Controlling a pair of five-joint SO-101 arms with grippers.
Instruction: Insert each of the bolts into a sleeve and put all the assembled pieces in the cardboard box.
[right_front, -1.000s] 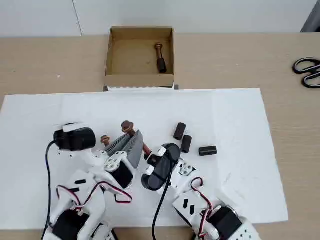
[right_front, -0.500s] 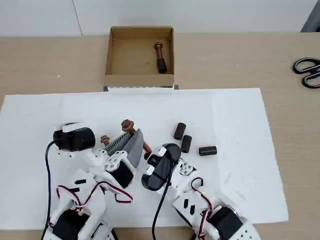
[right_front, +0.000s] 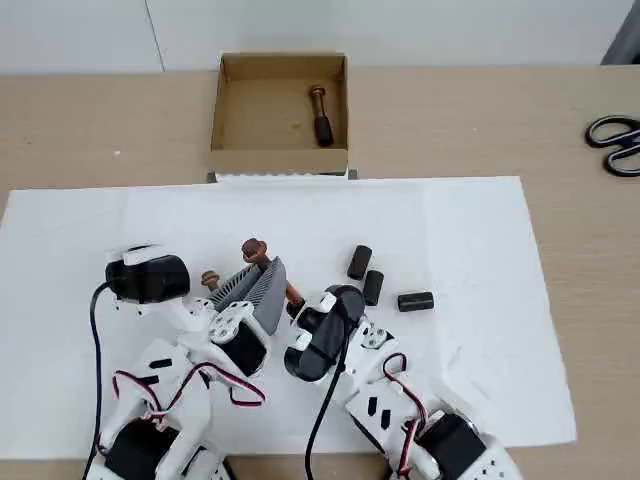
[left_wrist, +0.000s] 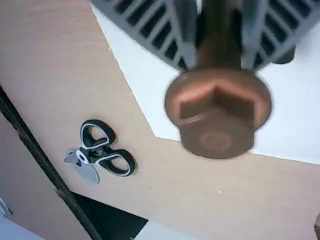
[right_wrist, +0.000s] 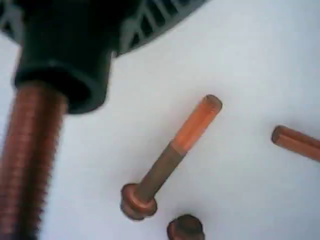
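Note:
My left gripper (left_wrist: 218, 60) is shut on a copper bolt (left_wrist: 218, 112) just behind its hex head; from above the gripper (right_front: 262, 274) holds that bolt (right_front: 254, 250) tilted over the white paper. My right gripper (right_wrist: 75, 20) is shut on a black sleeve (right_wrist: 64, 60), and the bolt's threaded end (right_wrist: 27, 160) is inside the sleeve's mouth. Both grippers meet at the paper's lower middle. The cardboard box (right_front: 227, 110) at the back holds one assembled piece (right_front: 321, 115). Three loose sleeves (right_front: 372, 287) lie right of the grippers.
Loose bolts lie on the paper (right_front: 480, 240) under the grippers: one whole bolt (right_wrist: 167, 162), a bolt head (right_wrist: 185, 229) and a bolt tip (right_wrist: 296, 143). Another bolt head (right_front: 210, 280) peeks out beside the left arm. Scissors (right_front: 617, 143) rest at the table's far right.
The right arm has edged slightly to the right. The left gripper keeps its hold on the bolt in nearly the same spot.

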